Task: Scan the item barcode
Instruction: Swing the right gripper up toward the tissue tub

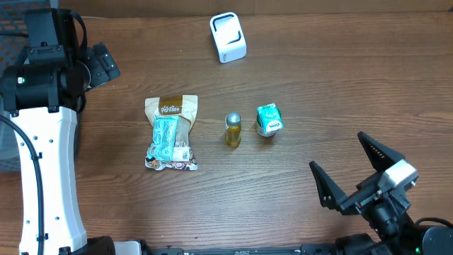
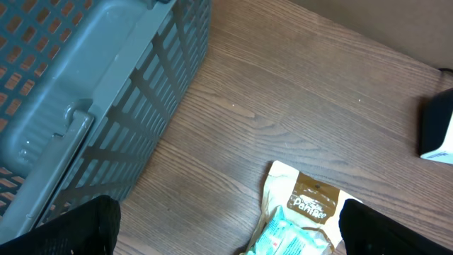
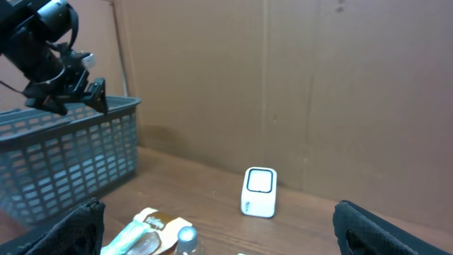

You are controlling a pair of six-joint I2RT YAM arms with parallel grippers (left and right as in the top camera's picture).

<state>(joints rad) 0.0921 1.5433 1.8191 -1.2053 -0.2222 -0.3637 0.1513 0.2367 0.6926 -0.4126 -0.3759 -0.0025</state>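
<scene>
Pouch (image 1: 170, 132), tan-topped with teal contents, lies flat.

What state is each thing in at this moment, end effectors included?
left end effector: open, empty
right end effector: open, empty
snack bag: lying flat, not held
bottle: upright, capped
teal carton: on table, not held
scanner: standing, nothing presented to it
basket: upright, contents unseen
</scene>
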